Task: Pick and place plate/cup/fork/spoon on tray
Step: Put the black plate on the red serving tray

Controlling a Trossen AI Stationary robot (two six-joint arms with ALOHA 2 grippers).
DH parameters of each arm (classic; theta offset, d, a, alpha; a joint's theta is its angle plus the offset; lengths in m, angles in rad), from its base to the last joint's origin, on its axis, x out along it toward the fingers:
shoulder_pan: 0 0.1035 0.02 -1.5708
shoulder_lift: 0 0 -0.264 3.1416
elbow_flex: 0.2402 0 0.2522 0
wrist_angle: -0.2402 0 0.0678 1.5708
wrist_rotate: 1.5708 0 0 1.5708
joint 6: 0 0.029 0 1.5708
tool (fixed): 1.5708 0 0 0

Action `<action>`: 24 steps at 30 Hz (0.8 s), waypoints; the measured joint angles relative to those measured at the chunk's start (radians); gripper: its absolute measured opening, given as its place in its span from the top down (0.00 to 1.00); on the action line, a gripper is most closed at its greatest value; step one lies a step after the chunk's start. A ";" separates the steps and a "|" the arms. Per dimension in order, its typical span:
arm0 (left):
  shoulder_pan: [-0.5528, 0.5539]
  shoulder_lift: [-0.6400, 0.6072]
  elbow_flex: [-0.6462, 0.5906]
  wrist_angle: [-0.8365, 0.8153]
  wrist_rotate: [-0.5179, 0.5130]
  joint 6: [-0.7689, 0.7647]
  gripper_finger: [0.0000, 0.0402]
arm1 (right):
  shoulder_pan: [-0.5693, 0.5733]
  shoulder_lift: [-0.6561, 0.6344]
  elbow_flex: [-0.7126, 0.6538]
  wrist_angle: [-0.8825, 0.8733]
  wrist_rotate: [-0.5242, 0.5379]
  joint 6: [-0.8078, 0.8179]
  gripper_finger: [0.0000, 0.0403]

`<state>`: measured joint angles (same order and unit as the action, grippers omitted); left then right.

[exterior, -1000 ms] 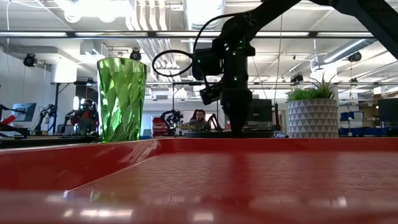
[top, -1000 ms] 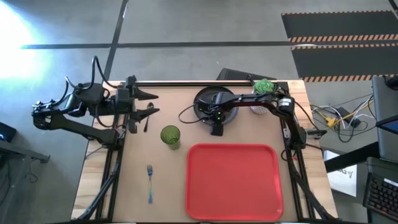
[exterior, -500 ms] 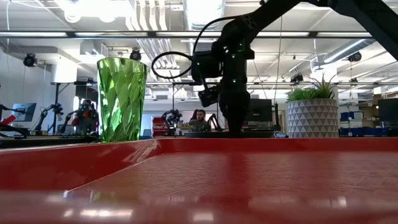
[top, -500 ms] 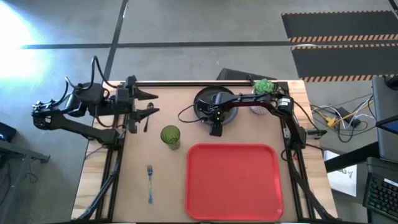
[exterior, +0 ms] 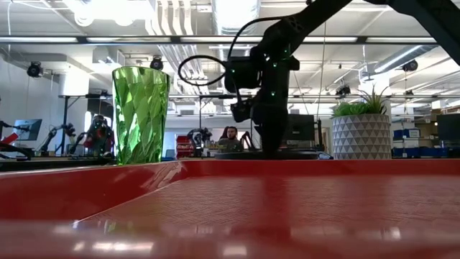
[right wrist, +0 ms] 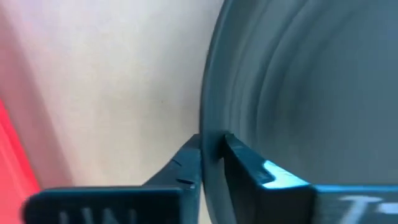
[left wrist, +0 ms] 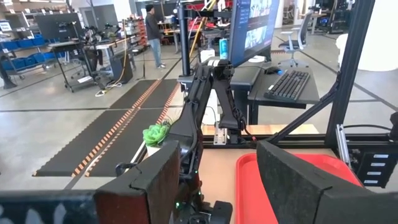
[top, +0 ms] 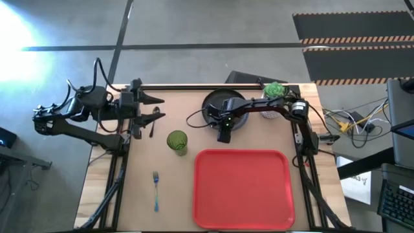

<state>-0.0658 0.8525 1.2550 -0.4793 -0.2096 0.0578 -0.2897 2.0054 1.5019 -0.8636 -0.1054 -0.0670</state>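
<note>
The black plate (top: 212, 105) lies at the table's far middle, and my right gripper (top: 224, 131) stands over its near rim, shut on it. The green cup (top: 176, 141) stands upright left of the red tray (top: 242, 189). The blue-handled fork (top: 156, 189) lies flat near the front left. The dark spoon (top: 151, 129) lies by my left gripper (top: 157, 107), which waits open at the far left, holding nothing. My right gripper pinches the plate's near rim (right wrist: 210, 124) between its two fingers, one finger (right wrist: 186, 163) outside the rim and the other (right wrist: 249, 163) inside the dish. The fingers come from above, pointing down. In the low view the plate (exterior: 287, 154) looks level and low by the table.
A white pot with a green plant (top: 272, 90) stands right of the plate at the far right. The tray fills the near right. Bare tabletop lies between the cup, the fork and the tray.
My right gripper has stayed at the plate's near rim, shifting only slightly toward the table's left edge. The plate, cup, fork and spoon stay where they were.
</note>
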 joint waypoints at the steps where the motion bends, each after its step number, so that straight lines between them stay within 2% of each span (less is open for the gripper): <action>1: 0.000 0.000 -0.001 -0.001 0.000 0.000 0.51 | 0.000 -0.003 -0.001 0.003 0.003 -0.001 0.94; 10: 0.000 0.002 0.000 0.000 0.003 0.000 0.51 | -0.001 -0.096 -0.009 -0.019 0.045 0.003 0.98; 24: 0.000 -0.004 0.001 -0.001 0.007 0.000 0.51 | 0.047 -0.442 -0.009 -0.115 0.104 0.122 0.98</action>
<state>-0.0662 0.8486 1.2559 -0.4806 -0.2026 0.0582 -0.2426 1.5637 1.4929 -0.9787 -0.0013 0.0553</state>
